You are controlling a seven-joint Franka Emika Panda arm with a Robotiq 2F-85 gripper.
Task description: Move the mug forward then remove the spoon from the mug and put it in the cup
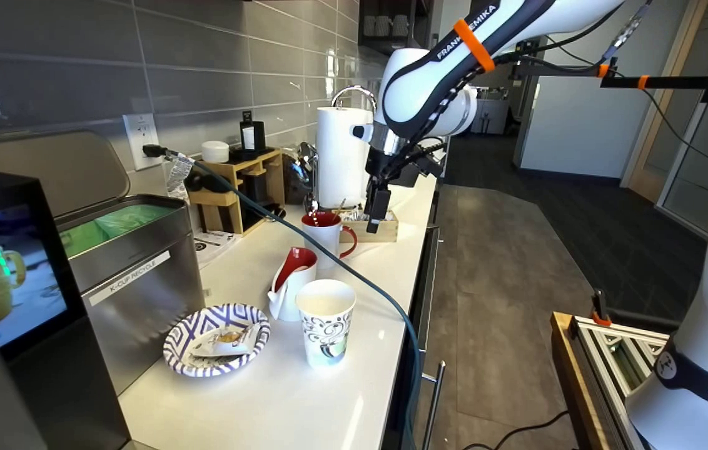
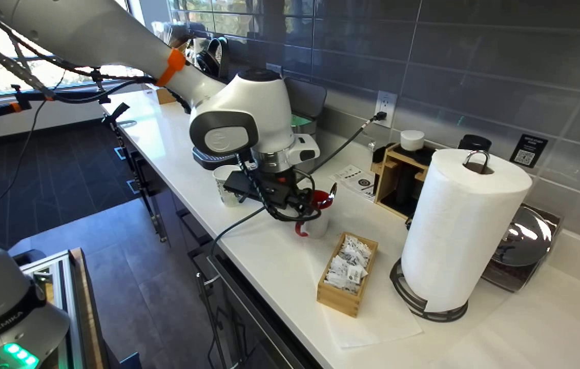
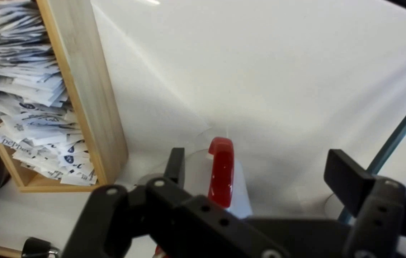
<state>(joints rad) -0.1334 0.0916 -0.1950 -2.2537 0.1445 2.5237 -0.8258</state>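
The jaws of the gripper are spread wide, poised near the mug; in the wrist view the red handle is framed between the fingers, though contact cannot be judged. And the spoon? Propped in the mug, its bowl raised above the rim. In an exterior view, the white cup is placed on the near side, with a white vessel, red inside, set between it and the mug. To the cup's left the patterned dish is laid; beyond the mug, the box of packets.
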